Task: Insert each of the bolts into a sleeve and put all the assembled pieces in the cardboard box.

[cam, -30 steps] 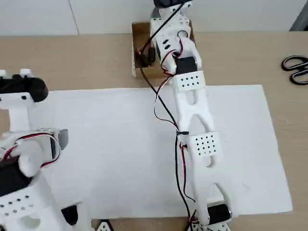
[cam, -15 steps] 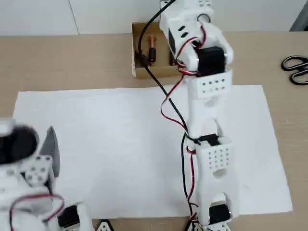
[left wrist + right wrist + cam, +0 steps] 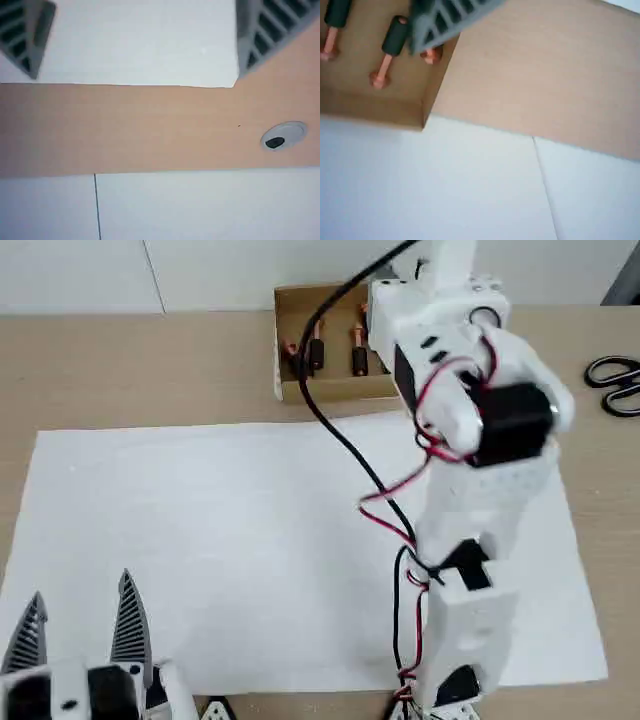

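Cardboard box (image 3: 280,340): taken as reference; it sits on the surface (image 3: 130,360), just past the far edge of the paper sheet (image 3: 230,520).

Assembled pieces (image 3: 316,348): inside the box, side by side, some aslant; long axes run mostly across the box's short span, with the copper heads toward the wall farthest from the arm bases.

Right tool (image 3: 442,20): above the box, at its corner, with the pieces directly beneath and beside it; whether it is apart or together cannot be told.

Left tool (image 3: 78,632): well apart from the box, across the whole sheet; jaws spread wide, holding nothing.

Relation governing any further move: the right arm (image 3: 480,470) is plainly the nearer; anything done at the box would fall to it.

Views compared: the right wrist view gives a third piece (image 3: 431,54), its copper head under the tool; in the high view the cable (image 3: 330,420) and the arm cover part of the box. The left wrist view adds a round grommet (image 3: 283,136) in the surface.

Judgement: with more than three pieces boxed, the task appears at or near completion.
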Robot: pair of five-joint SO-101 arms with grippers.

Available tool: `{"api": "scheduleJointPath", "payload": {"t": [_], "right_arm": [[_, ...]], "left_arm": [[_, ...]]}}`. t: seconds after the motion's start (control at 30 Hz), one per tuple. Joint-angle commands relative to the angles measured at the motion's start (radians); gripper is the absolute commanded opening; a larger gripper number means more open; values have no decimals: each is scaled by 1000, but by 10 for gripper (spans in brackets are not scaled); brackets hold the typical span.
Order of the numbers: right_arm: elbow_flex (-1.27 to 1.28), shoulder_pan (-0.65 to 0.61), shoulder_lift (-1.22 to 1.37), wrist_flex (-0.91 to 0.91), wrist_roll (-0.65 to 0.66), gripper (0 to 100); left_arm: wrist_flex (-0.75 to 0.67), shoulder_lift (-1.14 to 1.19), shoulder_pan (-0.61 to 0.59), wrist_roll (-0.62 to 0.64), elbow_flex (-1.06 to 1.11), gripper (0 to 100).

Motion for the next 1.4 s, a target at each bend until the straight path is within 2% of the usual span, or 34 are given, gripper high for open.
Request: {"api": "scheduleJointPath", "payload": {"t": [0.0,0.13,0.27,0.57,0.67,0.77,0.9,1.2,1.37], "right_arm": [[2,8,-156,16,9,133],[103,8,-311,18,9,133],[319,8,-507,18,9,133],[1112,10,-1030,2,9,133],[1363,12,-1178,-56,8,133],[1605,13,-1319,-173,8,133],[1976,15,-1508,-426,8,133],[2739,15,-1934,-995,11,133],[2914,16,-2054,-1067,11,133]], "left_arm": [[-29,-75,-3,-3,54,244],[-29,-107,-2,-3,127,244],[-60,-107,0,-3,176,244],[-127,-107,2,-2,308,244],[-147,-107,2,3,352,244],[-163,-107,2,69,390,244],[-253,-107,2,158,463,244],[-414,-107,2,173,739,244],[-497,-106,3,173,788,244]]}}
